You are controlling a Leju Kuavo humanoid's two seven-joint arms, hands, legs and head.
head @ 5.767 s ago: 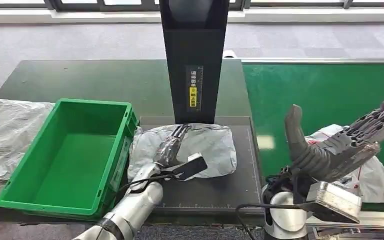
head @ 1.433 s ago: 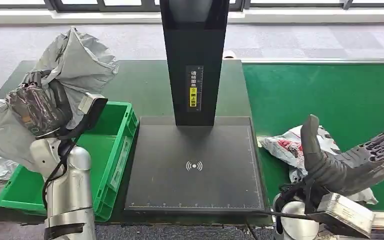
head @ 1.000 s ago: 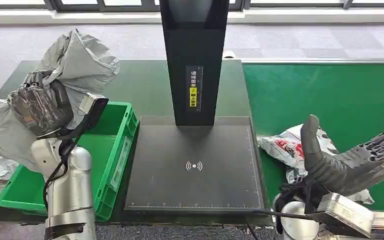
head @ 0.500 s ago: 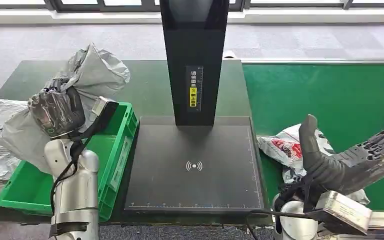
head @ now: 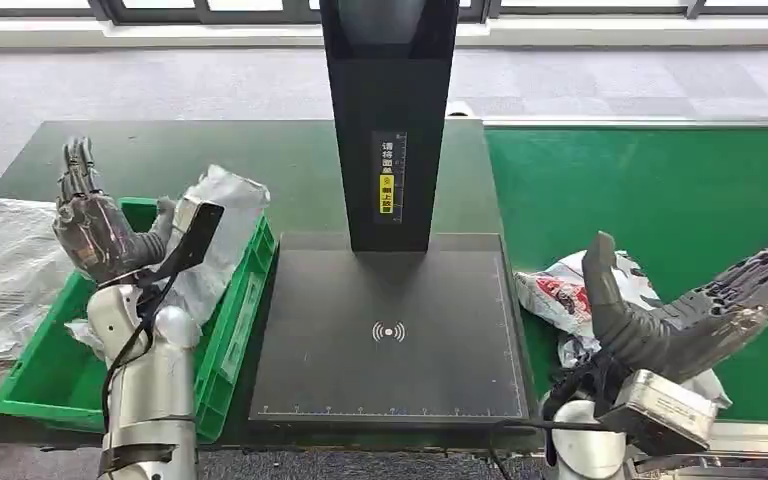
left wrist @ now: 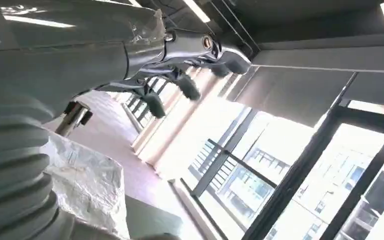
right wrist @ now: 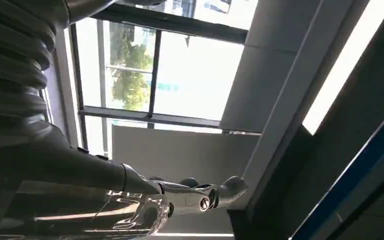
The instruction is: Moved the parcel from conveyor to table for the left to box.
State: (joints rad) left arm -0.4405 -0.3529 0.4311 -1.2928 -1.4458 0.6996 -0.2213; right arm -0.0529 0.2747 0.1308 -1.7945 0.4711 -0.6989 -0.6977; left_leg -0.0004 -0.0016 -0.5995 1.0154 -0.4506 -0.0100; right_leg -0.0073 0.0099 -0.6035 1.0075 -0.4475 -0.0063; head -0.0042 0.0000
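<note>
The left hand (head: 95, 225) is raised with fingers spread, holding nothing, above the green crate (head: 35, 372) where the grey parcel (head: 212, 235) lies, the right hand (head: 690, 315) splays empty over another parcel (head: 565, 295) on the green conveyor (head: 650, 190), beside a black scanner plate (head: 390, 335) and post with an unreadable yellow label (head: 387, 193).

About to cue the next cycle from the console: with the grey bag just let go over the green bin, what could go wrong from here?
1. The crumpled grey plastic parcel leans on the green plastic crate's far corner, partly above the rim; it may slump out.
2. The open left hand hovers close beside it; pulling back could snag the film.
3. The next white printed parcel lies partly behind the open right hand, so the grasp may be blind.
</note>
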